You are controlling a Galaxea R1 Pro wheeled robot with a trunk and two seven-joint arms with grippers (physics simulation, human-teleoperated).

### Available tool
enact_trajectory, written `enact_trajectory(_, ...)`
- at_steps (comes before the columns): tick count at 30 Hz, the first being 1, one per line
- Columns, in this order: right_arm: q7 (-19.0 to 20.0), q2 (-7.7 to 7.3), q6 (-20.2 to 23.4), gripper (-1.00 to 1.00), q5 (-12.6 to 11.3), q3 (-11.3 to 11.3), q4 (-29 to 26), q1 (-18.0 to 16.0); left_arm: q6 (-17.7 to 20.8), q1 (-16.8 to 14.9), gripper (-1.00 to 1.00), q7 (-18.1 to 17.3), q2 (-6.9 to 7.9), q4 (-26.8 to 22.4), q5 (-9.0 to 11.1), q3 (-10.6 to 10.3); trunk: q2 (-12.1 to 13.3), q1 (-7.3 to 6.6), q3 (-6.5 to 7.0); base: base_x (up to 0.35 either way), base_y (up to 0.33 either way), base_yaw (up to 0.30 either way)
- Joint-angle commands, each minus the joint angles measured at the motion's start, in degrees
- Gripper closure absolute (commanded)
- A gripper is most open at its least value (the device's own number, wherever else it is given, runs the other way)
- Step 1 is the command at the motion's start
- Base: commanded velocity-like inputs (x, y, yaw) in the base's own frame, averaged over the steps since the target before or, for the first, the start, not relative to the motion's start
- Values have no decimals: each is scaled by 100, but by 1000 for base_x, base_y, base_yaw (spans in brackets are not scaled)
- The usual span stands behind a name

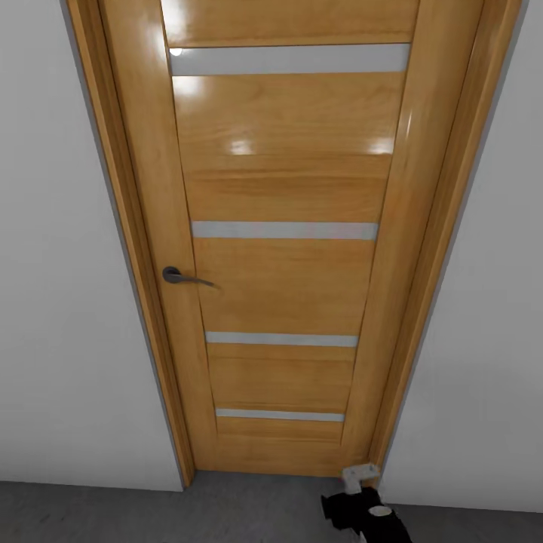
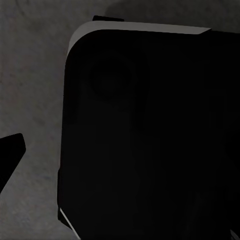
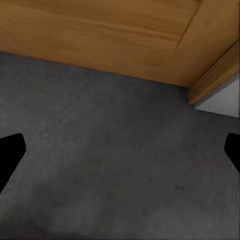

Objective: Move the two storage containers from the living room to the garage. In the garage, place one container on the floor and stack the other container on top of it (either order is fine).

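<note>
Garage of a home — wooden door (image 1: 286,249), rough grey floor (image 3: 115,165)

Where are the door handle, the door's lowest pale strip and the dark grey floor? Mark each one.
door handle (image 1: 175,276): head view, on the round base of the lever.
lowest pale strip (image 1: 279,415): head view, on the middle of the strip.
floor (image 3: 115,150): right wrist view, on bare grey surface before the door.

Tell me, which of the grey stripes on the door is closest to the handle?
The second stripe from the top on the wooden door. It sits just above the handle; the others lie far higher or lower.
</note>
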Motion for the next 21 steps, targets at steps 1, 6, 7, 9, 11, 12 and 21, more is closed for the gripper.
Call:
enact_trajectory(1, -9, 65, 180, -100, 47, 7, -75, -130, -13, 0, -100, 4, -2, -2, 51, 2, -3, 0, -7, 0, 0, 0)
enact_trajectory(6, -46, 491, 1018, -100, 88, 27, -216, -1103, -18, 1, -100, 5, 7, -2, 49, 7, -3, 0, -7, 0, 0, 0)
enact_trajectory(7, -46, 491, 1189, -100, 91, 29, -236, -1325, -19, 0, -100, 7, 7, -2, 54, 12, -3, 0, -7, 0, 0, 0)
enact_trajectory(9, -43, 491, 1338, -100, 82, 30, -249, -1556, -20, 0, -100, 9, 4, -2, 57, 16, -3, 0, -7, 0, 0, 0)
enact_trajectory(11, -35, 491, 1530, -100, 56, 31, -259, -1996, -21, 0, -100, 10, -5, -2, 55, 17, -3, 0, -7, 0, 0, 0)
enact_trajectory(12, -27, 491, 1559, -100, 50, 31, -259, -2173, -21, 0, -100, 8, -5, -2, 54, 14, -3, 0, -7, 0, 0, 0)
enact_trajectory(21, -55, 491, 1527, -100, 147, 1206, -929, -2585, -21, 0, -100, 5, -6, -10, 47, 12, -3, 0, -7, 0, 0, 0)
